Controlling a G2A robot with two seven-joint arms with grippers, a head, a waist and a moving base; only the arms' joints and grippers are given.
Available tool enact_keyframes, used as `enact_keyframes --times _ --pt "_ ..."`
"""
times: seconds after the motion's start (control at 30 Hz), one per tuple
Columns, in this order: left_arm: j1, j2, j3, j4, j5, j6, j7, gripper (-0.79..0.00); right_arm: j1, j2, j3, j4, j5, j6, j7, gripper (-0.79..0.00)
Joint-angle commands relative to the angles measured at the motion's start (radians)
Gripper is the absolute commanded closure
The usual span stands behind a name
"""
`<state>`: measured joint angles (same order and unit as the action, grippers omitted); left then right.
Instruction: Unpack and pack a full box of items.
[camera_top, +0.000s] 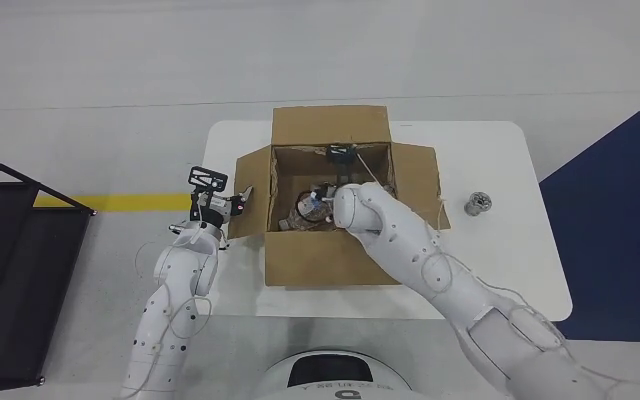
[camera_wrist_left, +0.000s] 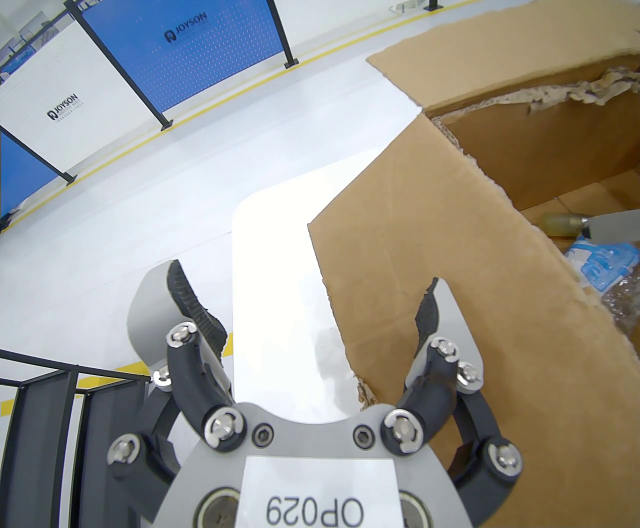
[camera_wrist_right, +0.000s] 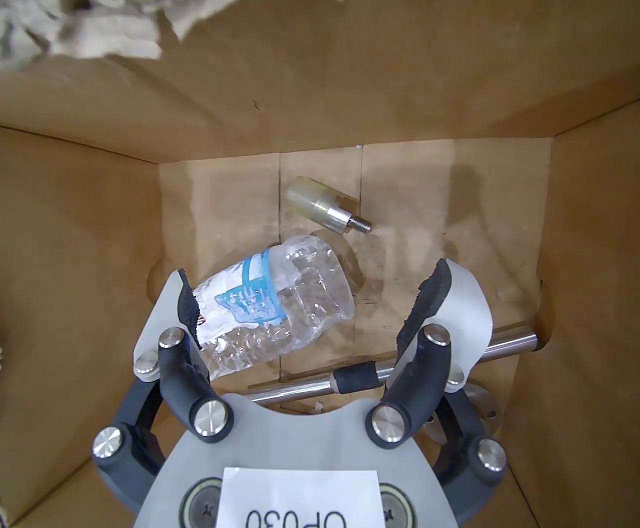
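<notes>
One box (camera_top: 322, 258), cardboard, flaps open, on one white table (camera_top: 480, 270).

Two claws.
- Right claw (camera_wrist_right: 310, 280): down inside the box, fingers spread wide, nothing gripped.
- Left claw (camera_wrist_left: 303, 280): outside the box, also spread and unloaded. One finger (camera_wrist_left: 437, 310) sits just beside the box's side flap and the other is out over the table edge.

Counted inside the box, right wrist view:
- One clear plastic bottle (camera_wrist_right: 280, 305) with a blue label, lying on its side on the box floor between the right claw's fingers. It is close against one pad (camera_wrist_right: 187, 305); cannot tell whether they touch.
- One short stud (camera_wrist_right: 320, 205), pale body and threaded metal tip, on the floor just past the fingertips, apart from the bottle.
- One metal rod (camera_wrist_right: 510, 342) with a black sleeve, lying crosswise under the claw's base.
- One metal disc (camera_wrist_right: 482, 400), partly hidden behind a finger.

The left wrist view looks over the flap and catches the bottle's label and the stud, far off from the left claw.

The top view adds one small metal part (camera_top: 479, 203) on the table outside the box, well apart from both claws.
</notes>
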<state>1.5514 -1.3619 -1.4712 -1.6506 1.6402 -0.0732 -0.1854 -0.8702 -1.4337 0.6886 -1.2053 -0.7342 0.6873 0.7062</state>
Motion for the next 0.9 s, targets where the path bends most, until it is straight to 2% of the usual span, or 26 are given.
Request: enact_keyframes --times 0.0,0.23,0.27,0.3,0.33,0.47,0.5,0.53,0.7,0.87 --pt "0.000 0.000 0.000 0.000 0.000 0.000 0.000 -0.785 0.011 -0.010 -0.014 0.029 -0.003 0.006 0.003 -0.773" --pt "0.000 0.000 0.000 0.000 0.000 0.000 0.000 -0.785 0.039 -0.045 -0.065 0.117 -0.015 0.016 0.028 -0.711" --pt "0.000 0.000 0.000 0.000 0.000 0.000 0.000 -0.785 0.042 -0.050 -0.071 0.127 -0.015 0.015 0.031 -0.677" --pt "0.000 0.000 0.000 0.000 0.000 0.000 0.000 -0.785 0.045 -0.055 -0.075 0.136 -0.014 0.013 0.035 -0.613" --pt "0.000 0.000 0.000 0.000 0.000 0.000 0.000 -0.785 0.047 -0.059 -0.077 0.145 -0.010 0.010 0.038 -0.431" --pt "0.000 0.000 0.000 0.000 0.000 0.000 0.000 -0.785 0.053 -0.071 -0.073 0.169 0.008 -0.006 0.038 -0.175" --pt "0.000 0.000 0.000 0.000 0.000 0.000 0.000 -0.785 0.053 -0.072 -0.067 0.170 0.014 -0.011 0.037 -0.031" --pt "0.000 0.000 0.000 0.000 0.000 0.000 0.000 -0.785 0.053 -0.072 -0.060 0.170 0.018 -0.016 0.037 0.000" --pt "0.000 0.000 0.000 0.000 0.000 0.000 0.000 -0.785 0.026 -0.052 0.010 0.108 0.027 -0.039 0.033 0.000" --pt "0.000 0.000 0.000 0.000 0.000 0.000 0.000 -0.785 -0.061 -0.004 0.121 -0.069 -0.013 -0.056 0.036 0.000"
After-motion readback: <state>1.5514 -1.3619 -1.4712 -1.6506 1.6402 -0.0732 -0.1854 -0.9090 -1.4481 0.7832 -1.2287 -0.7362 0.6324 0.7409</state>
